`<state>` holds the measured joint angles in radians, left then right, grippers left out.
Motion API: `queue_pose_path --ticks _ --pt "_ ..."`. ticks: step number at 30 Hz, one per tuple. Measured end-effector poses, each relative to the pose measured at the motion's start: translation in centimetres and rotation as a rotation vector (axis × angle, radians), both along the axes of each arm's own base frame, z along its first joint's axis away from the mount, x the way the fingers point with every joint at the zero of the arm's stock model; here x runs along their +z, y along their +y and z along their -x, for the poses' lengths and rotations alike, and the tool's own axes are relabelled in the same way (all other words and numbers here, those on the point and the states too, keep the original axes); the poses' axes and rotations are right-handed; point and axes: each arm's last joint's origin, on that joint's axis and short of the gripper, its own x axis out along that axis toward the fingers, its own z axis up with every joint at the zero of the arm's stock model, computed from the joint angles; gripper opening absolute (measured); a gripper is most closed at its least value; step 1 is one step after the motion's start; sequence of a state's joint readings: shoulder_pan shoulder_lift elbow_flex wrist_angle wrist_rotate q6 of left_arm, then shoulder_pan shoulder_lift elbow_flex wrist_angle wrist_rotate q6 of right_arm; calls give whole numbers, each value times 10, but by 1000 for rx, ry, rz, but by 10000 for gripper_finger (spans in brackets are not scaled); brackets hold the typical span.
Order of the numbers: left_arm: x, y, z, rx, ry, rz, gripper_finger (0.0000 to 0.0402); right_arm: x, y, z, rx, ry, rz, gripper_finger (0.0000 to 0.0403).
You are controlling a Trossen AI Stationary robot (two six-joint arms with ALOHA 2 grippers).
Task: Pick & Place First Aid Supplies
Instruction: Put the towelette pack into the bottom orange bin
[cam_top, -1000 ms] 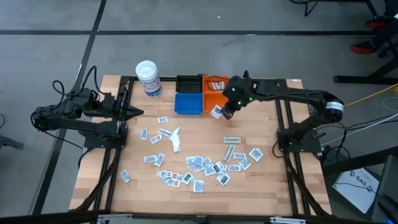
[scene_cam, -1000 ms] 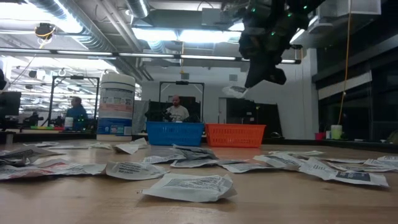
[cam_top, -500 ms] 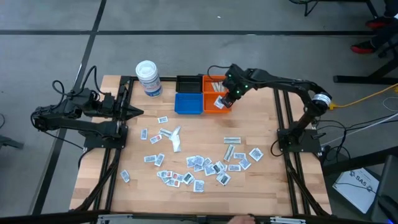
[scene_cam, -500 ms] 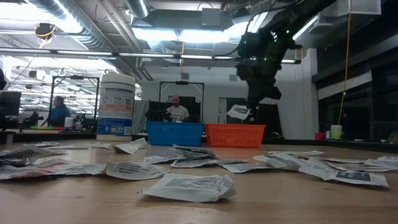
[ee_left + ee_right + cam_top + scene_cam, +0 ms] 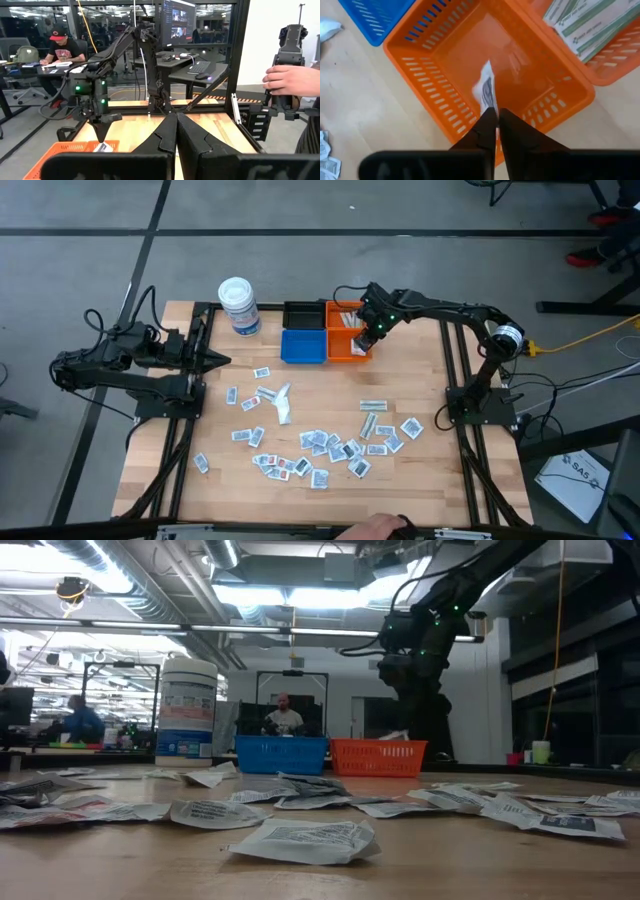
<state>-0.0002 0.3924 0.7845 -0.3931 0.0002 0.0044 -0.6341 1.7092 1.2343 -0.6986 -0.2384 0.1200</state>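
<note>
My right gripper [image 5: 493, 111] points steeply down over the near orange bin [image 5: 420, 75], shut on one small white sachet [image 5: 485, 90] with dark print. In the high view it [image 5: 366, 340] hangs above that bin [image 5: 346, 350]. In the low view a white corner of the sachet [image 5: 396, 735] shows just above the bin's rim. Several more sachets [image 5: 330, 448] lie flat across the middle and near part of the table. My left gripper [image 5: 176, 131] is shut, level and holds nothing, drawn back at the table's left [image 5: 222, 361]. My right gripper has the sachet's lower end [image 5: 490, 106] between its two fingertips, which stand only a slit apart. The fingers come from above, slanting down. The sachet stands edge-on beyond the tips, inside the orange bin's walls; whether it touches the floor I cannot tell.
A blue bin [image 5: 303, 346] sits left of the orange one and a black bin [image 5: 303, 314] behind it. A second orange bin [image 5: 600, 30] holds green-printed packets. A white tub [image 5: 239, 306] stands far left. A person's hand [image 5: 375, 527] shows at the near edge.
My right gripper has gone toward the table's far edge and down, from in front of the bins to over the near orange bin. The sachet went with it and now sits low, within the bin's rim.
</note>
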Motion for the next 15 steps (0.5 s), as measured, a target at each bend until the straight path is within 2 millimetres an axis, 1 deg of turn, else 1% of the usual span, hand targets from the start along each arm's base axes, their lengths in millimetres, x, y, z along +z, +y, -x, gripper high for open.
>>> queue_pose_path --ticks 5,15 --pt "0 0 0 0 0 0 4 0 -4 3 -15 -1 -1 50" --pt "0 0 0 0 0 1 4 1 -6 5 -28 -3 0 131"
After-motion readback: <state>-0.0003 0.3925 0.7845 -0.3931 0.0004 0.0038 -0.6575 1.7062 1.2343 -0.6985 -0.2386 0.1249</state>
